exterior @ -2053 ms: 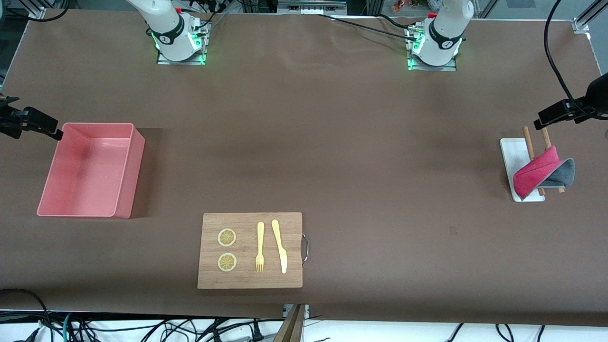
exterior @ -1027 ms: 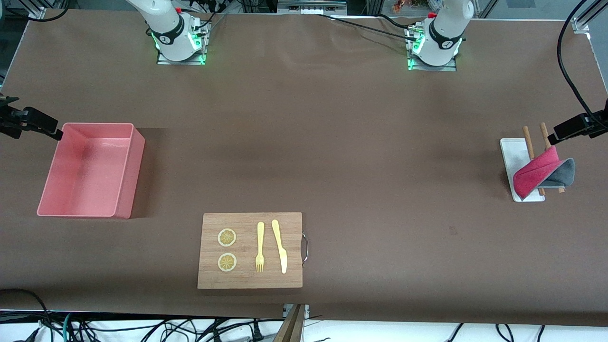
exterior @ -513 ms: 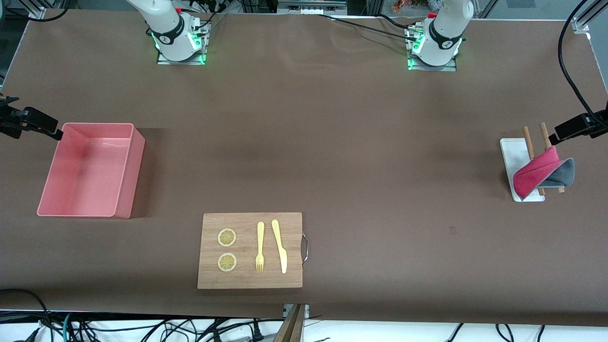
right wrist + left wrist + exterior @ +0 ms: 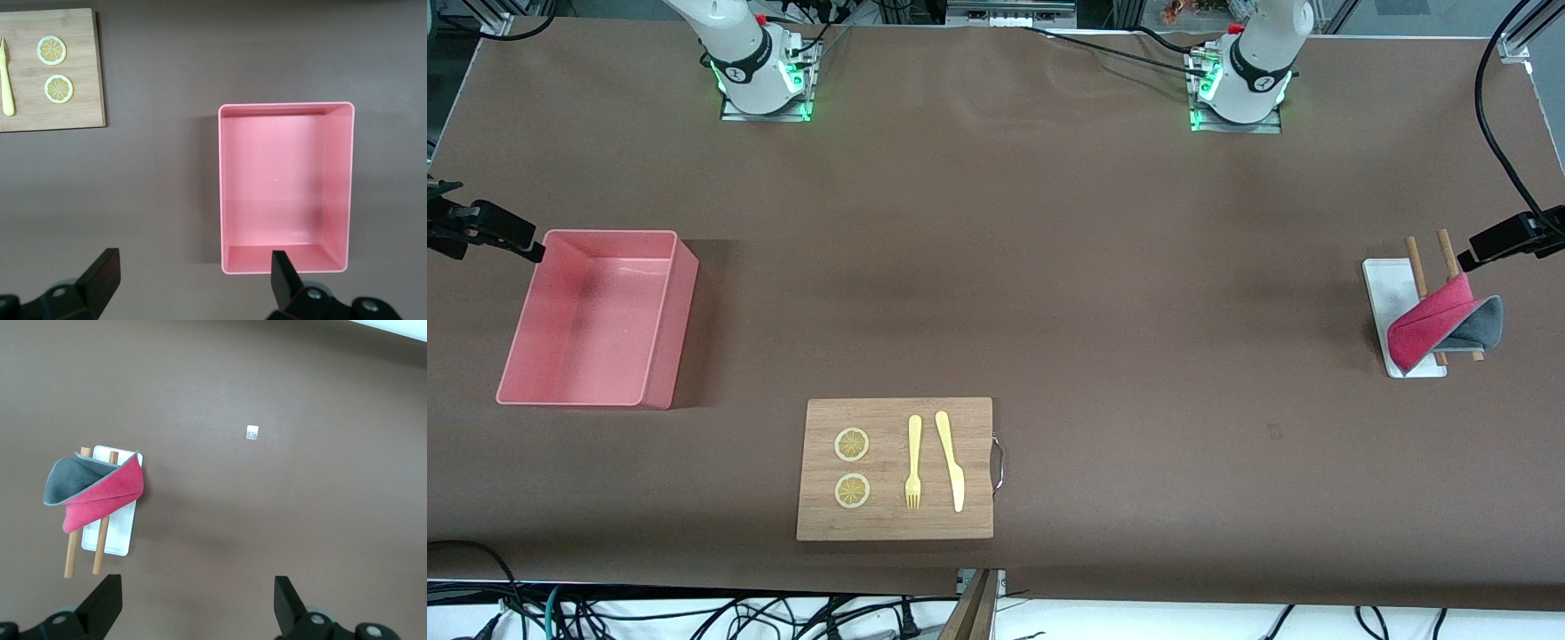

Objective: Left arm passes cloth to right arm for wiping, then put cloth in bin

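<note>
brown table point(image 4: 1049, 267), spanning nearly the whole front frame. pink bin point(image 4: 596, 317), left middle of the front frame, toward the right arm's end, nothing inside. wooden board point(image 4: 895, 468), lower centre, nearer the front camera than the bin, bearing two lemon slices point(image 4: 852, 444), a yellow fork point(image 4: 913, 462) and a yellow knife point(image 4: 951, 460) side by side. white tray point(image 4: 1392, 302), right middle of the front frame, toward the left arm's end, with two wooden sticks point(image 4: 1416, 267) laid lengthwise, one on it and one beside it. red cloth point(image 4: 1432, 322), folded with grey underside showing, draped over the sticks, partly on the tray. left gripper point(image 4: 197, 603), lower edge of the left wrist frame, up over bare table near the tray, fingers spread, grasping nothing. right gripper point(image 4: 193, 280), lower edge of the right wrist frame, up over the bin's edge, fingers spread, grasping nothing.
</note>
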Controlling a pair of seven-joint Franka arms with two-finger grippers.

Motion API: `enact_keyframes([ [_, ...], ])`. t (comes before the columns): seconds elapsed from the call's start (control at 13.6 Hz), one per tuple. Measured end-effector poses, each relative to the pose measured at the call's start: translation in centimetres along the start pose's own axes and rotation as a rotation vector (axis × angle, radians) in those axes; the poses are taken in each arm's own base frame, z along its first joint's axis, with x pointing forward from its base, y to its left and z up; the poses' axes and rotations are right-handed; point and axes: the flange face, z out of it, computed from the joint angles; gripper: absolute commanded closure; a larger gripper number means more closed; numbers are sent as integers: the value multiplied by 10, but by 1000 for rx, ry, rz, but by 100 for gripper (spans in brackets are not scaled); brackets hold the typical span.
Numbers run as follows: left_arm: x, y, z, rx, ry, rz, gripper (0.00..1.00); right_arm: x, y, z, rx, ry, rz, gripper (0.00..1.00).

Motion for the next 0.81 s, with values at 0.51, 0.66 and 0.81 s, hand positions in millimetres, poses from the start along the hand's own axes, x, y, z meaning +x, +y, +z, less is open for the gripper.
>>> enact_keyframes([
  [0.51,0,0,0,0,0,0,0,0,-4,0,0,0,-7,0],
  [0.66,0,-2,0,0,1,-3,0,0,-6,0,1,0,-11,0],
  [0.81,1,-5,0,0,0,-9,0,0,-9,0,1,0,-15,0],
])
